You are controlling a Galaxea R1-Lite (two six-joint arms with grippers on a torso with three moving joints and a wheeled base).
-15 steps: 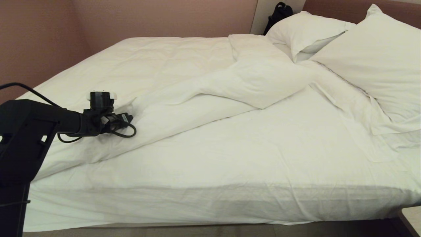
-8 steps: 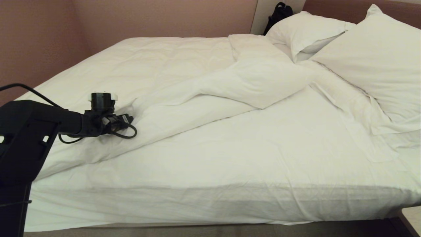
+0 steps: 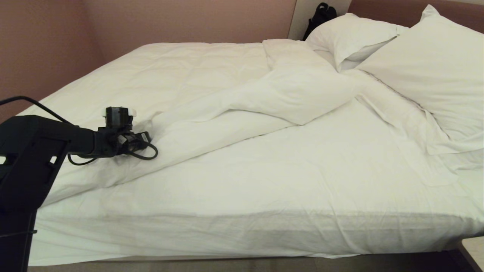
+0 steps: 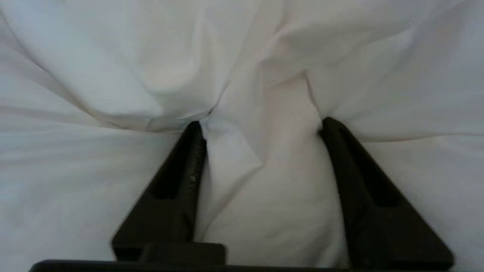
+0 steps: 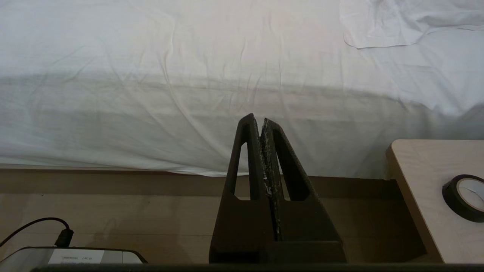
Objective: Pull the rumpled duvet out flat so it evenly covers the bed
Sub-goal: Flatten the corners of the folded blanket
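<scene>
The puffy white duvet [image 3: 196, 83] lies bunched toward the far side of the bed [image 3: 242, 230], and its folded edge runs diagonally across the bare sheet. My left gripper [image 3: 149, 139] reaches in from the left and presses into that edge near the bed's left end. In the left wrist view, a thick fold of the duvet [image 4: 264, 196] fills the gap of the left gripper [image 4: 261, 126] and touches both black fingers [image 4: 181, 181], with creases gathering at the tips. My right gripper [image 5: 259, 119] is shut and empty, hanging low before the side of the bed [image 5: 151, 94].
Two plump pillows [image 3: 355, 37] [image 3: 431, 64] lie at the head end on the right, with a black bag [image 3: 321, 13] behind them. A wall runs along the bed's far and left sides. A wooden side table [image 5: 419, 177] holds a tape roll [image 5: 465, 196]. A cabled device [image 5: 75, 257] sits on the floor.
The left wrist has settled very slightly lower into the duvet, and the crease beside it has tightened a little. The rest of the bed looks the same.
</scene>
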